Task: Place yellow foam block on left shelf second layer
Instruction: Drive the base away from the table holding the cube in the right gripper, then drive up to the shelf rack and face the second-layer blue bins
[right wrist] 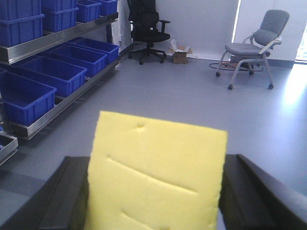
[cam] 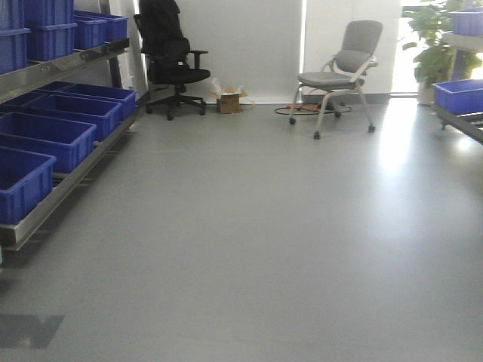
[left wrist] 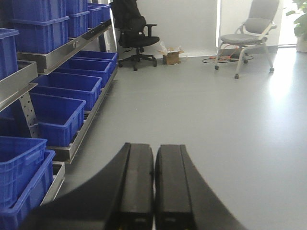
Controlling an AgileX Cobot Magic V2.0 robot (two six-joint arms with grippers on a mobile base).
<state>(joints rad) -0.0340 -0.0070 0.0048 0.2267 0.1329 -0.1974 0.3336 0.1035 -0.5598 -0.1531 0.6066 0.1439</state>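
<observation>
**A:** Right pincer status?

**B:** Clamped on the pale yellow matte foam block. The black fingers press both flanks. The block's broad face stands upright right in front of the wrist camera and is creased, so it reads as soft. I'd say squeeze alone is holding it.

**A:** Left?

**B:** Left pincer has its jaws touching with nothing between them. Probably kept slim so it won't snag anything.

**A:** Target?

**B:** The steel shelf rack is ahead and left of the right pincer, well apart. The block isn't on it yet. Blue plastic bins sit in rows on every tier I can see. The left wrist view shows more bins lower down on that side, so I can't say for sure which tier counts as second.

**A:** Edges?

**B:** Each tier has a metal front rail. The bin rims sit behind it, and the slot under the tier above looks tight. My guess is the block has to go in low and level, into a bin or between bins.

**A:** Room?

**B:** The grey floor is open ahead and to the right of both pincers. The black swivel chair, small cardboard box and grey castor chair are all far ahead by the wall.
</observation>
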